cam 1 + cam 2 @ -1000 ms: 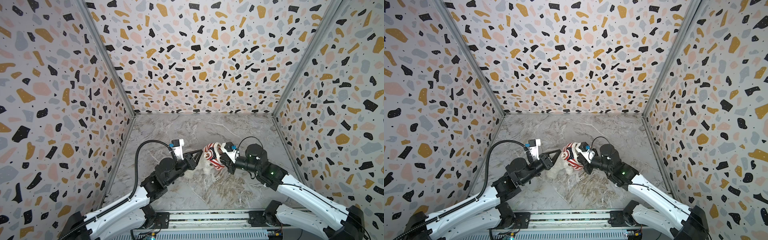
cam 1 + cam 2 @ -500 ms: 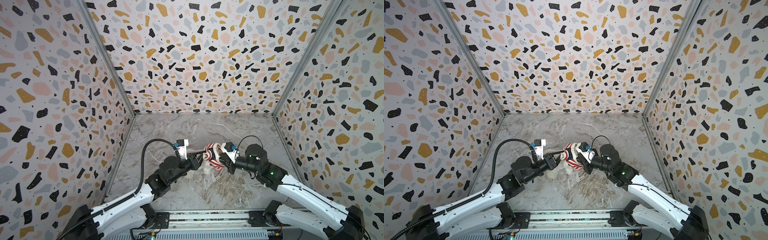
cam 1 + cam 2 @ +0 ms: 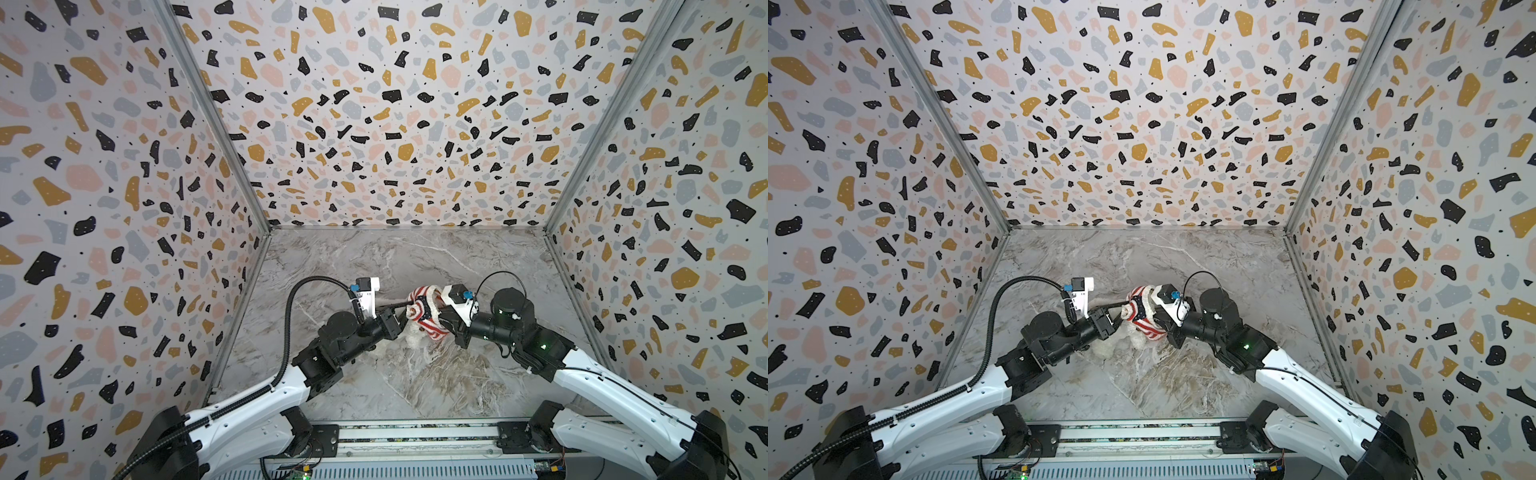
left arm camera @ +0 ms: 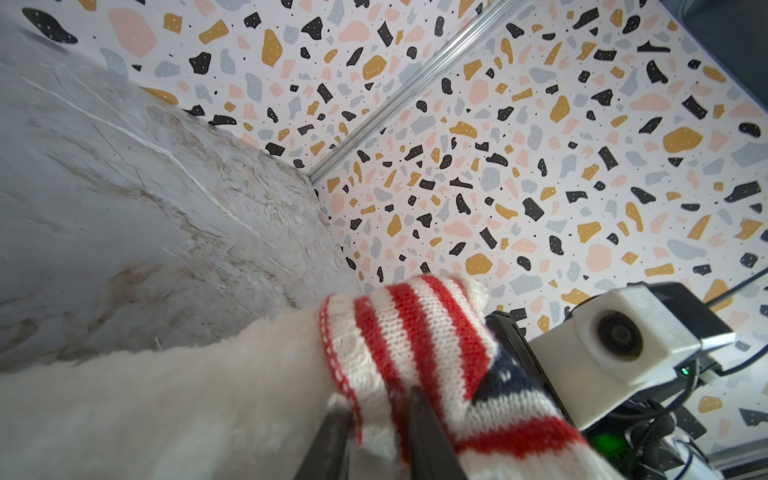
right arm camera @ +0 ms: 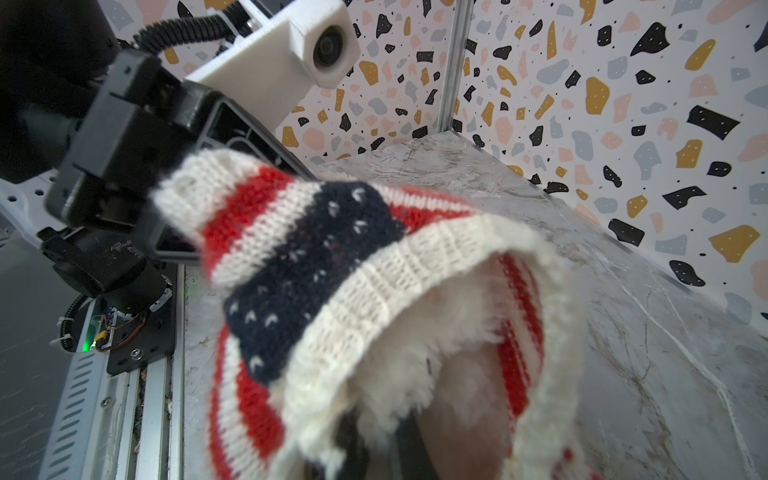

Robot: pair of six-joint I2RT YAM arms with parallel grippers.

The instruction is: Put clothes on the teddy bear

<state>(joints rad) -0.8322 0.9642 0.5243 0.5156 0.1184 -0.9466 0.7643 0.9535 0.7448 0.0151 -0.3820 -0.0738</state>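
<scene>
The white fluffy teddy bear is held up above mid-table with the red-and-white striped knit top partly over it. In the left wrist view, my left gripper has its fingers still a little open at the top's red-edged hem, beside the bear's fur. In the right wrist view, my right gripper is shut on a tuft of the bear's fur inside the top's cream ribbed opening. Both grippers meet at the top in both top views.
Terrazzo-patterned walls enclose the marble table on three sides. A metal rail with the arm bases runs along the front edge. The right wrist camera housing sits close behind the top.
My left gripper has moved right, up to the striped top, and is still a little open at its hem. The right arm and the bear have stayed put.
</scene>
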